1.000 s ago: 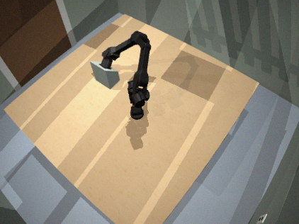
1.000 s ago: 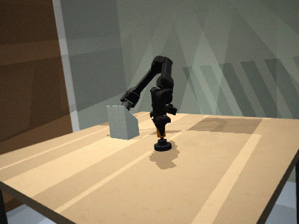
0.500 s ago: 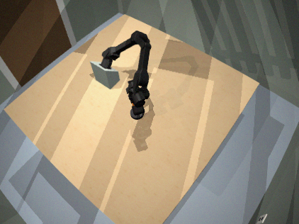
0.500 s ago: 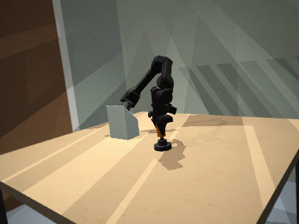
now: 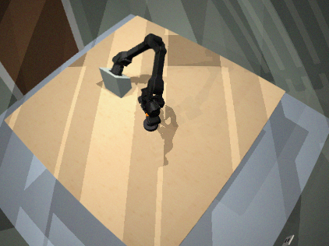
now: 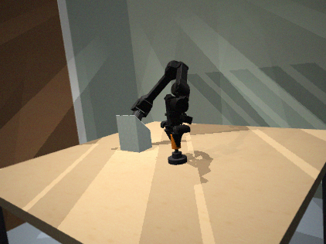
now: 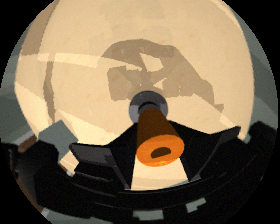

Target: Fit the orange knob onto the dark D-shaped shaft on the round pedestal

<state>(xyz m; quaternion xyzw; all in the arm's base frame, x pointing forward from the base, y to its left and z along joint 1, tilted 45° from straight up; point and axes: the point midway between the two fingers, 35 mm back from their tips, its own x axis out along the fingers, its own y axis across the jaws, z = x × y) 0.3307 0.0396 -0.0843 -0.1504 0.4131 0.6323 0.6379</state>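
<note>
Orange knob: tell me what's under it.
Below the orange knob stands the round pedestal, its dark stepped top partly visible. The knob's underside is hidden, so how much shaft is inside cannot be seen.

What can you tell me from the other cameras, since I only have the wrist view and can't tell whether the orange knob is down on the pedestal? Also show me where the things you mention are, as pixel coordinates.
Observer: It isn't. In the exterior view the orange knob (image 6: 174, 142) (image 7: 160, 150) sits above the round pedestal (image 5: 150, 126) (image 6: 177, 160) (image 7: 134, 108), with a dark gap between them.

Operator: Okay. And where's the arm's mount?

Observer: The top and exterior views show the arm rising from a pale, slant-topped block (image 5: 117, 85) (image 6: 133, 135).

Operator: Got it. Keep holding the knob, then.
</note>
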